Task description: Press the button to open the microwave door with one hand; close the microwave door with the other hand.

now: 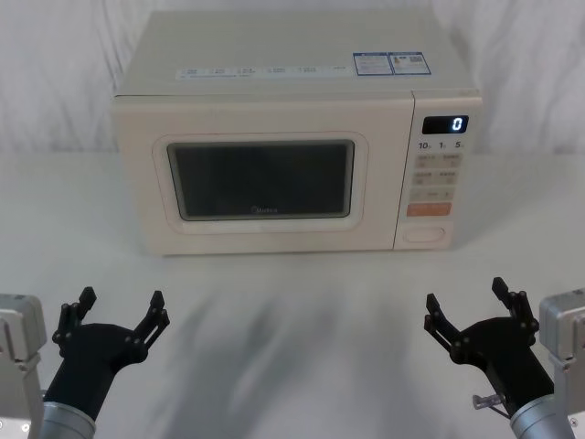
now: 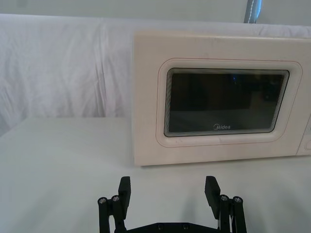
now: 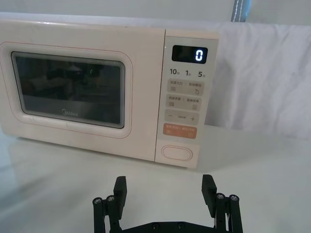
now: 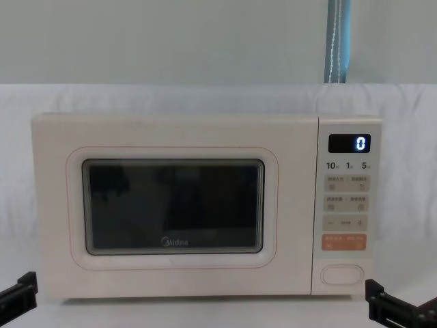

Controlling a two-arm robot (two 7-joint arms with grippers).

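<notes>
A cream microwave stands at the back of the white table. Its door (image 1: 260, 181) (image 2: 228, 104) (image 3: 68, 90) (image 4: 174, 208), with a dark window and a Midea logo, is closed flush. The wide cream pill-shaped button (image 1: 426, 232) (image 3: 177, 152) (image 4: 342, 275) sits at the bottom of the control panel, under the orange key. My left gripper (image 1: 121, 314) (image 2: 169, 191) is open near the table's front left, well short of the door. My right gripper (image 1: 469, 304) (image 3: 164, 190) is open at the front right, roughly in line with the control panel and apart from it.
The display (image 1: 445, 124) reads 0. White cloth covers the table (image 1: 292, 302) and hangs behind the microwave. A pale blue strap (image 4: 338, 41) hangs at the back right. Open tabletop lies between the grippers and the microwave.
</notes>
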